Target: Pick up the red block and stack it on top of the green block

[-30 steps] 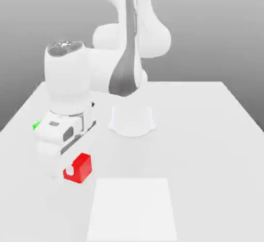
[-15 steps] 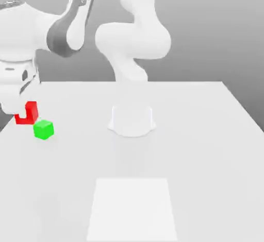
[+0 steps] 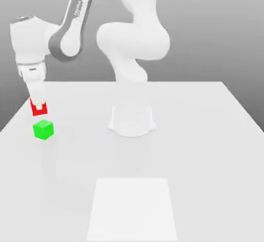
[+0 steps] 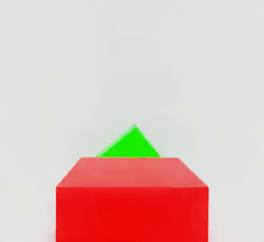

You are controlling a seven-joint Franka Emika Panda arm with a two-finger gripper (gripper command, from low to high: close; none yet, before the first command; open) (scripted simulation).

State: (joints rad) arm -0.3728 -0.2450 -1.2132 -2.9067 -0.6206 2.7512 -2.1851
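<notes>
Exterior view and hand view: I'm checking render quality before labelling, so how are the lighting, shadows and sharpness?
Exterior view: flat, even light, no glare, only faint shadow under the green block; the red block reads crisply. Hand view: the red block is evenly lit, the green block slightly soft-edged behind it, the table featureless.

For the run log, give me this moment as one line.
phase: carry | gripper: shut on red block | red block: held above green block, apart | stack: not yet done

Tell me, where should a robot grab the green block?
Probably from straight above, pinching two opposite flat sides. The green block sits flat on the table with open space around it. Right now the gripper holds the red block just above it.
</notes>
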